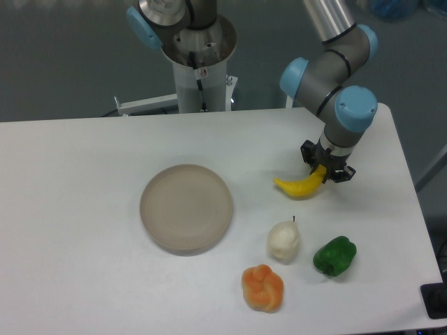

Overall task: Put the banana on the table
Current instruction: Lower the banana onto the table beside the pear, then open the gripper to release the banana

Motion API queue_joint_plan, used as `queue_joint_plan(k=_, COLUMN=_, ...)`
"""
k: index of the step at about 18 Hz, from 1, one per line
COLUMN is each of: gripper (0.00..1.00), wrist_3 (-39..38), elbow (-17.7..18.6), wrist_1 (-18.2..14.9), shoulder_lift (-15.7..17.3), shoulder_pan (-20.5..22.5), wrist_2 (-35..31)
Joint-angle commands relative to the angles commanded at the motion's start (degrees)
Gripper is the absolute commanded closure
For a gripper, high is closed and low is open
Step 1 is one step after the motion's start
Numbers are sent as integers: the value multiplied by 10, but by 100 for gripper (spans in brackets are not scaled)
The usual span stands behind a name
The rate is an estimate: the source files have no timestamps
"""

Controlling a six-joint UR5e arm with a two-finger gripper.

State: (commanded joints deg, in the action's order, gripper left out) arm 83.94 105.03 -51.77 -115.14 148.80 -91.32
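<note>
Nearest on the white counter [84,209] an orange lumpy fruit [262,287], a green pepper [334,255] and a pale pear [283,240] are seen, with a beige plate [186,206] to their left. Farther right, the banana [301,184] is pinched at its right end by the end effector [325,169], low over the counter.

Banana [300,185] right of plate [186,207], behind pear [283,241].
</note>
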Motion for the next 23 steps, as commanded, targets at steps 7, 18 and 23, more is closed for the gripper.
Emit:
queue_joint_plan(k=7, gripper=51, wrist_3=-1, elbow=0, wrist_1=1, shoulder_lift=0, shoulder_pan=1, wrist_2=0)
queue_joint_plan(k=18, gripper=2, wrist_3=-4, elbow=-34, wrist_1=2, shoulder_lift=11, shoulder_pan=-2, wrist_2=3)
queue_joint_plan(k=23, gripper=0, wrist_3=-10, elbow=-65, wrist_1=5, shoulder_lift=25, shoulder_pan=-11, wrist_2=10)
